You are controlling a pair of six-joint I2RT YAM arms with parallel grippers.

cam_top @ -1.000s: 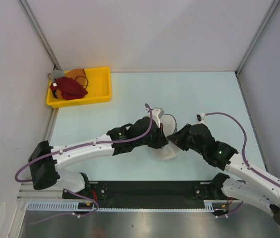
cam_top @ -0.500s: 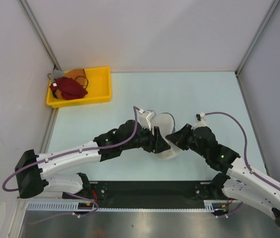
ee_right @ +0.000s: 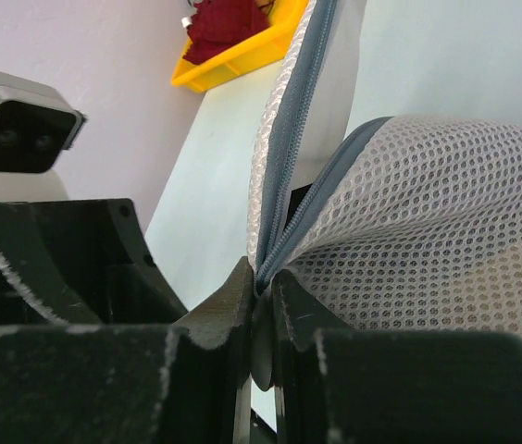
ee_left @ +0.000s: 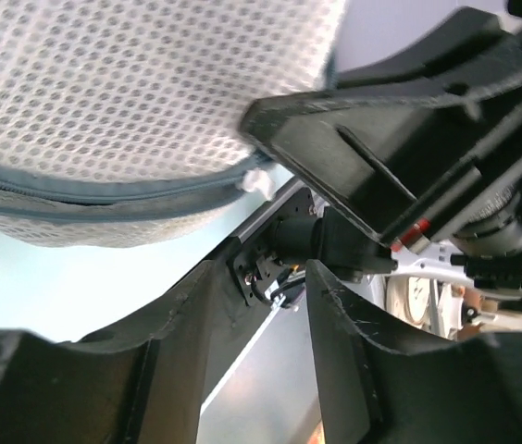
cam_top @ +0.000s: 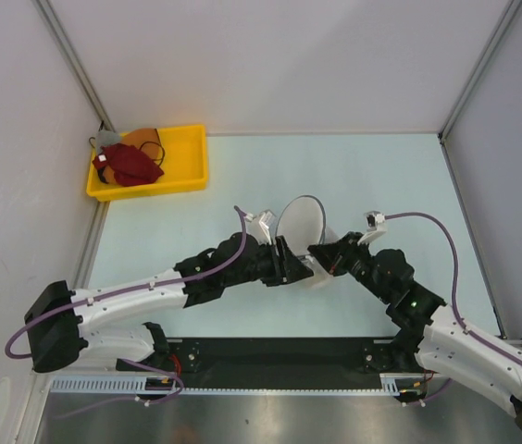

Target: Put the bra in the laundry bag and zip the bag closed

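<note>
The pale table (cam_top: 381, 176) carries everything. Both arms reach in toward its middle: the left arm (cam_top: 141, 296) slants up from the near left corner and the right arm (cam_top: 455, 333) comes from the near right.

A yellow bin (cam_top: 185, 148) sits at the far left corner, well apart from the arms. It holds a small heap of clothes (cam_top: 131, 165), dark red on top. I cannot tell which piece is the bra.

The bag (cam_top: 300, 222) is at mid-table between the two wrists, and it gapes open. One mesh half stands upright with its dark rim arching toward the far side. The other half lies low beneath it.

The right claw (ee_right: 261, 277) is pinched together on the bag's grey zip edge, just where the two halves meet in a V.

The left claw (ee_left: 266, 277) stands apart with nothing between its fingers (ee_left: 196, 305). It sits just beside the bag's near left rim, and in its own view the mesh and zip band fill the upper left, above the fingertips.
</note>
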